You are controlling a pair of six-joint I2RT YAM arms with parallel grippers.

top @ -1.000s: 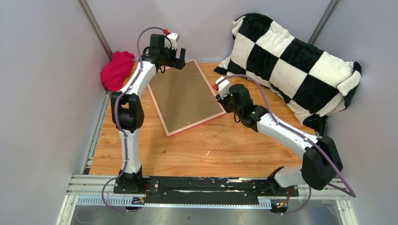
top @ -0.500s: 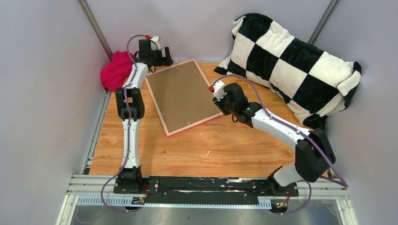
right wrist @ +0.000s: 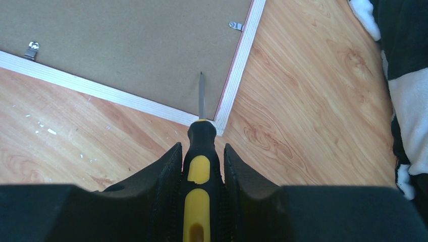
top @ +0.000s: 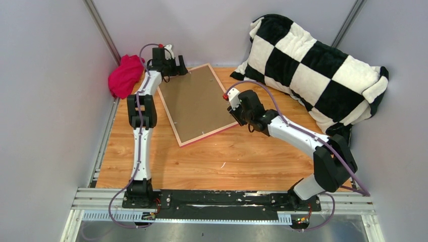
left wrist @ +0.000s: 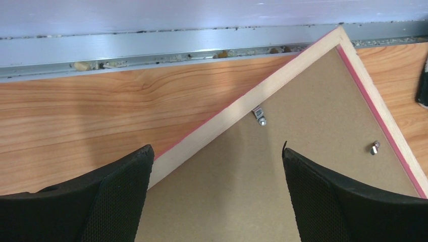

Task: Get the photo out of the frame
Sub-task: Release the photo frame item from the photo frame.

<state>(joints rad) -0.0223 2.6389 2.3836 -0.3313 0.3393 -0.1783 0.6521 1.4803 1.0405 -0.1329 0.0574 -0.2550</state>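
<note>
1. Pink-bordered rectangular picture frame [top: 198,103] lies flat and back-up on the wood-grain table [top: 242,161]. It sits in the upper middle of the top view, between the two arms.
2. Over its upper-left corner hovers the left gripper [left wrist: 217,201], black fingers spread wide and grasping nothing. The frame's pale rim passes between them.
3. At its right-hand corner the right gripper [right wrist: 202,151] is clenched on a black-and-yellow-handled screwdriver [right wrist: 201,98]. The steel tip is over the back just inside that corner; whether it touches I cannot tell.
4. A plain brown board [top: 194,98] fills the back, inside a pale wood rim with a thin pink outer edge. Small metal tabs [left wrist: 260,118] sit along the rim's inner side.
5. In the top view its long axis runs steeply from upper left to lower right.
6. A crumpled magenta cloth [top: 125,75] lies at upper left, and a black-and-white checked plush cushion [top: 313,65] at upper right.
</note>
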